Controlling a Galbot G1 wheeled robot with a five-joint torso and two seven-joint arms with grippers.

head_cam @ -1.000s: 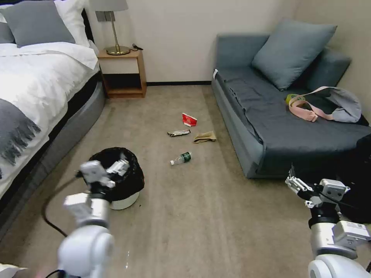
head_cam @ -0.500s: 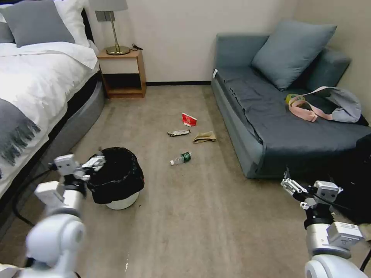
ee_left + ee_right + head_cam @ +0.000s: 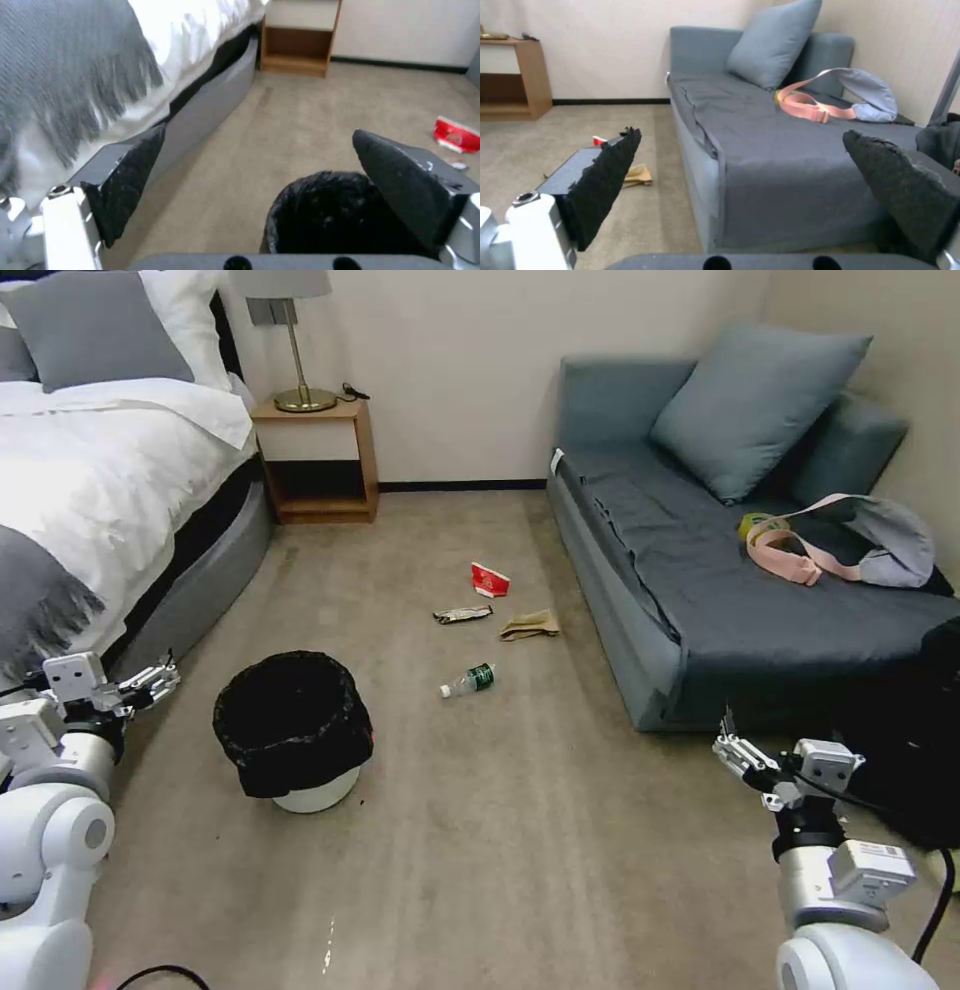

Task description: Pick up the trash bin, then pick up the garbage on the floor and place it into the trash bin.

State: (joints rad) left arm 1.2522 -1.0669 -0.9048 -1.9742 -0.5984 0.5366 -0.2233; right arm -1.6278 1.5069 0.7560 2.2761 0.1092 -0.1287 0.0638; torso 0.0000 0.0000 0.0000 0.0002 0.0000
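Beige carpet, trash bin [image 3: 292,728] upright, L gripper [image 3: 152,680] beside it, R gripper [image 3: 738,754] near sofa [image 3: 760,150], both fingers wide apart, empty.

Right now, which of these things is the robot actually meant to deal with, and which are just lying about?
For the job:
trash bin
bottle
brown paper bag
red-white carton
snack wrapper

Just lying about:
pink strap
yellow tape roll
lamp
cushion

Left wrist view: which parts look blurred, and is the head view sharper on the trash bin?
Left wrist view: the grey fringed blanket is smeared and soft; the trash bin is a fuzzy dark mass. Head view: the trash bin is sharper, its bag crinkles visible, evenly lit, without glare.
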